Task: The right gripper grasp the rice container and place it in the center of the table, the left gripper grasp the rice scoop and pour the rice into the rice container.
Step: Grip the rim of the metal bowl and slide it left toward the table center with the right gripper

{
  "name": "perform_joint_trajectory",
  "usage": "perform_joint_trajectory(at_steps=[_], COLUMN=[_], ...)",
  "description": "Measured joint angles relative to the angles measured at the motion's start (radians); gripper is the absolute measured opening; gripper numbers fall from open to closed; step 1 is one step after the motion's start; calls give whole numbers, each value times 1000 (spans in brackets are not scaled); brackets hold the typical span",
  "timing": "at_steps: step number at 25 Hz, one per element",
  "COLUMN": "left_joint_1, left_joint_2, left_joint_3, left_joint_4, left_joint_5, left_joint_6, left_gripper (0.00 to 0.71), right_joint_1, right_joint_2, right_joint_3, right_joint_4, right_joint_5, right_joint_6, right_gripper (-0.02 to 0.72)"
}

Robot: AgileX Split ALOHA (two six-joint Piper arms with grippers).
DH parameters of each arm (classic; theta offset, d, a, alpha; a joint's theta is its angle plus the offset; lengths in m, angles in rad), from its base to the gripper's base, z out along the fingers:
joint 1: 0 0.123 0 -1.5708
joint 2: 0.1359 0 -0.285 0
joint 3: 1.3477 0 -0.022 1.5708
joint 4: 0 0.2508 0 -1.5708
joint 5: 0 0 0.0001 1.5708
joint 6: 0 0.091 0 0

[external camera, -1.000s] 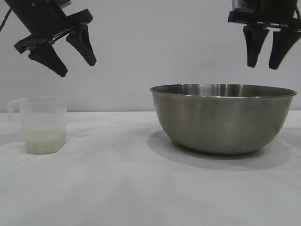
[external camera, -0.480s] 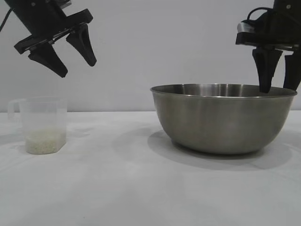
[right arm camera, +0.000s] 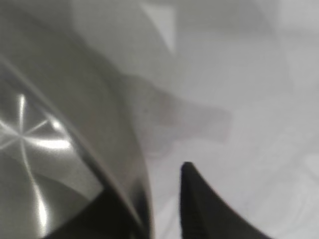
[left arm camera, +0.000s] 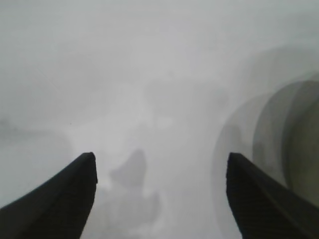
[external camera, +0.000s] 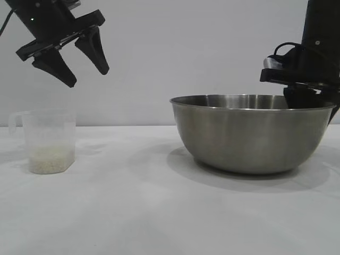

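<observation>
Rice [external camera: 50, 158] sits low in the rice scoop [external camera: 47, 141] at the tabletop's [external camera: 133, 212] left, left end effector [external camera: 85, 68] spread wide above it; rightward, the rice container [external camera: 249, 133] has the right end effector [right arm camera: 162, 209] straddling its rim, grip not certain.

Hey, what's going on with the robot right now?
Right gripper straddles the steel bowl's rim. Left gripper open above rice scoop. Nothing in the way.
</observation>
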Motion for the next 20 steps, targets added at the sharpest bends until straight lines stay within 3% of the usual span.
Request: perform_joint_trajectory(at_steps=[2, 11, 20], left_joint_1=[0, 0, 0], left_joint_2=[0, 0, 0], left_joint_3=[0, 0, 0], left_joint_4=[0, -2, -12], left_joint_5=[0, 1, 15], left_joint_6=[0, 2, 2], left_gripper=[480, 480, 480], right_joint_1=[0, 93, 191], right_joint_2=[0, 0, 0], right_joint_3=[0, 0, 0], right_joint_4=[5, 13, 61], right_joint_5=[4, 3, 3], right_joint_6=[-4, -12, -12], right_gripper=[0, 0, 0])
